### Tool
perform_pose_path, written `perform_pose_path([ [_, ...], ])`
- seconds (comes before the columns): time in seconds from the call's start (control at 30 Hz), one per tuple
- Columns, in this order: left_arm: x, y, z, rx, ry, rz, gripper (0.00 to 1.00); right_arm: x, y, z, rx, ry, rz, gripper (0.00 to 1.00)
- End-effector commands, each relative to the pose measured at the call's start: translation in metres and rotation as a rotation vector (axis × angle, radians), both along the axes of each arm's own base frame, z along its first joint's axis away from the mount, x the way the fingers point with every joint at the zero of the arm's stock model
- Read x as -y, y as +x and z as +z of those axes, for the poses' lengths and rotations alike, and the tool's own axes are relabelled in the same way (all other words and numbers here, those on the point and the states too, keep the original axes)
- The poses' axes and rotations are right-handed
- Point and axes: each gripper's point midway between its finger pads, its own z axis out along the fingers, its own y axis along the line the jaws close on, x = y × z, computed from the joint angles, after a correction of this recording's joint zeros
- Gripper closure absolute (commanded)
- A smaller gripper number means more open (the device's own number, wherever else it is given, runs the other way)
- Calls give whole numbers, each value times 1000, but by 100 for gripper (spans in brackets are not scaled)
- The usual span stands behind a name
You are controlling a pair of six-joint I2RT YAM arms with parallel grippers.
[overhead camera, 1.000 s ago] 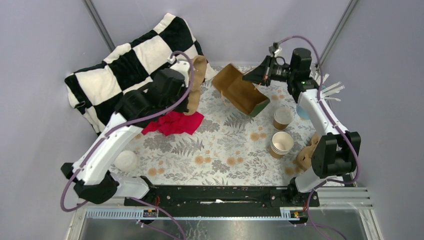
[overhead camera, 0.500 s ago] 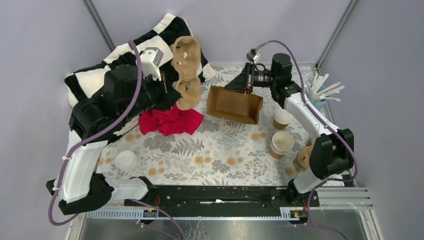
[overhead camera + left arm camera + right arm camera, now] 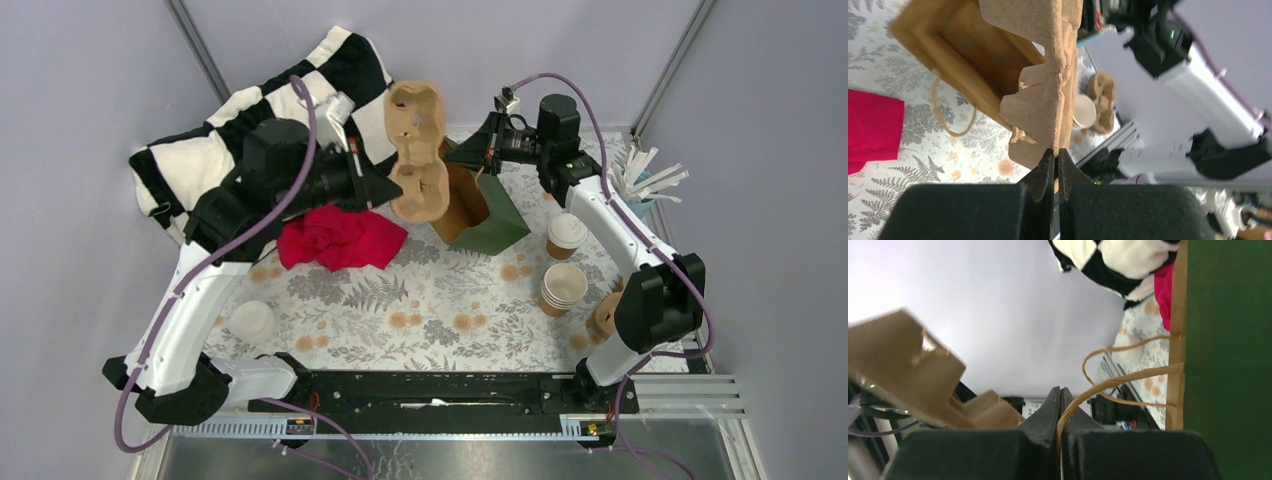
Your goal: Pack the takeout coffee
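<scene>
left gripper [image 3: 1055,155] clamped on edge of cardboard cup carrier [image 3: 418,150], carrier held up across open mouth of paper bag [image 3: 492,222], right gripper [image 3: 1060,392] pinched shut on bag handle [image 3: 1118,382], lidded coffee cup [image 3: 567,232] standing on table just right of bag, stack of cups [image 3: 563,287] near it, red cloth [image 3: 338,240] left of bag

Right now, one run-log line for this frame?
left gripper: shut on cup carrier, by bag mouth | right gripper: shut on bag handle | takeout coffee: on table, unpacked

Left arm raised from the near left, reaching far toward centre, left gripper [image 3: 392,190] pinched on the cup carrier [image 3: 418,150], right arm stretched far, wrist turned leftward, right gripper [image 3: 458,156] clamped on the bag handle [image 3: 1128,376].
</scene>
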Motion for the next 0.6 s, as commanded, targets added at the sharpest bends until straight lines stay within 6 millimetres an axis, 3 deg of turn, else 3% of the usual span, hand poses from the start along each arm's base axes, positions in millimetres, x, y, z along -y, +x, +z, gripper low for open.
perform_pose_path([
  [0.0,-11,26,42,-33,-215,84,100,1,7,64,-9,241,-85,100],
  [0.1,-22,36,52,-126,-336,98,100,3,12,78,-7,257,-133,100],
  [0.23,-19,27,81,-180,-540,-6,100,9,14,100,1,306,-222,100],
  [0.3,-19,25,91,-178,-600,-26,100,12,15,102,-13,311,-243,100],
  [0.47,-18,25,99,-165,-637,-47,100,8,4,63,-124,293,-168,100],
  [0.57,-17,24,103,-153,-653,-65,100,18,-3,39,-171,268,-174,100],
])
